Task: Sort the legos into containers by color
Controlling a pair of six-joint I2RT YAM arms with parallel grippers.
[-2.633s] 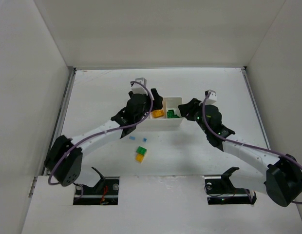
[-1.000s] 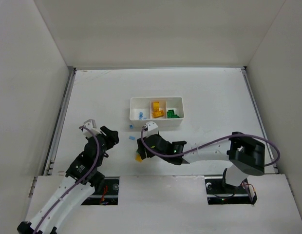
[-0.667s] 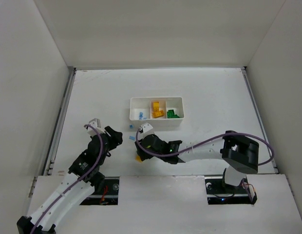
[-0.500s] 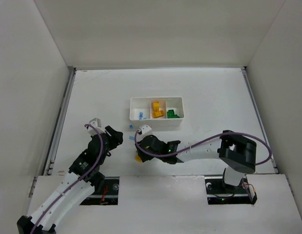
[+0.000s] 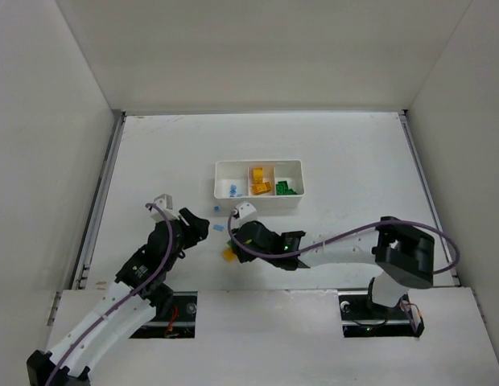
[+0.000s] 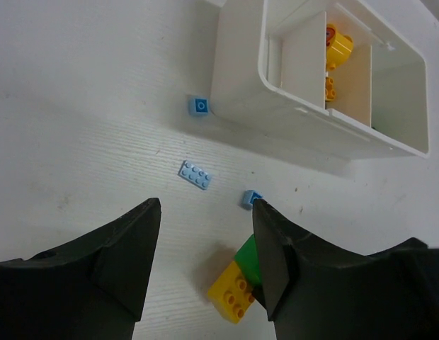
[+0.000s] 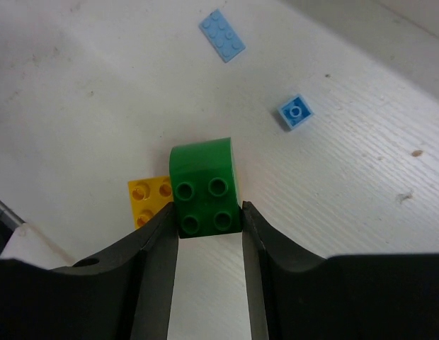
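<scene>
- From above: white tray mid-table; at its 7 o'clock, right gripper down over yellow brick.
- From left wrist: left gripper parted moderately, holding nothing; at 12 o'clock beyond, flat blue plate on table.
- From right wrist: narrowly pinching green brick, yellow brick touching at its 9 o'clock.

White table, scuffed, faint grain. 3 white walls around it. Metal rail down left edge; matching strip on right, probably another rail.
</scene>
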